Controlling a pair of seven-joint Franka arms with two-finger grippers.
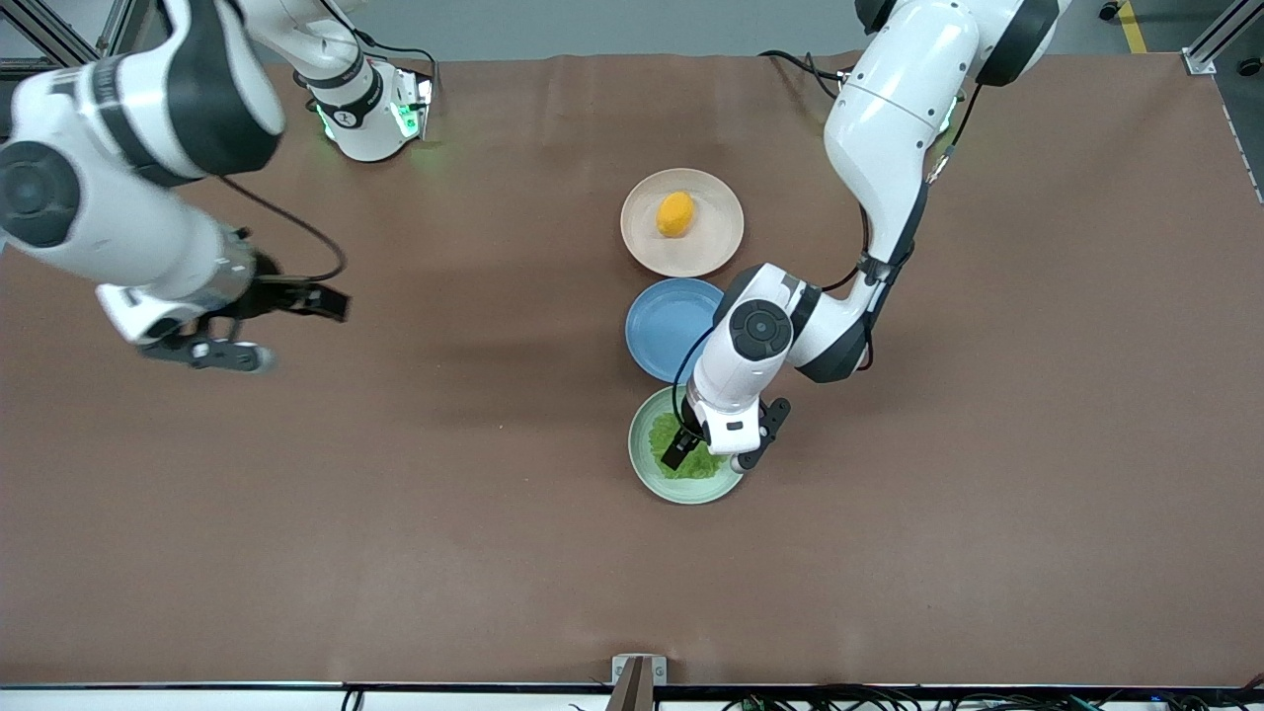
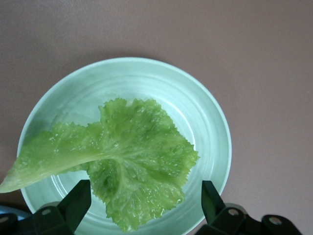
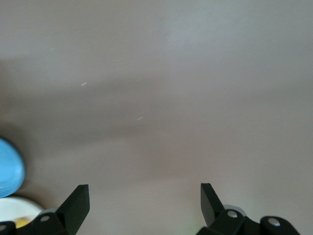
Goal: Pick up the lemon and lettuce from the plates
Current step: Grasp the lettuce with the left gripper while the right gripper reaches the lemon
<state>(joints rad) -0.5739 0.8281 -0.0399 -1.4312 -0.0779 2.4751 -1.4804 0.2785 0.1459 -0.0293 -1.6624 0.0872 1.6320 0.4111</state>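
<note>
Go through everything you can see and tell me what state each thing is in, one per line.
lettuce: lying flat in the mint green plate, not gripped.
lemon: resting on the beige plate, untouched.
blue plate: nothing on the part that shows.
left gripper: open, over the lettuce.
right gripper: open, over bare table, waiting.

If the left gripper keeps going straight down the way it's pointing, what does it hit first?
Most likely the lettuce: the open left gripper points down at the leaf lying on the mint green plate, though its height above it is unclear.
</note>
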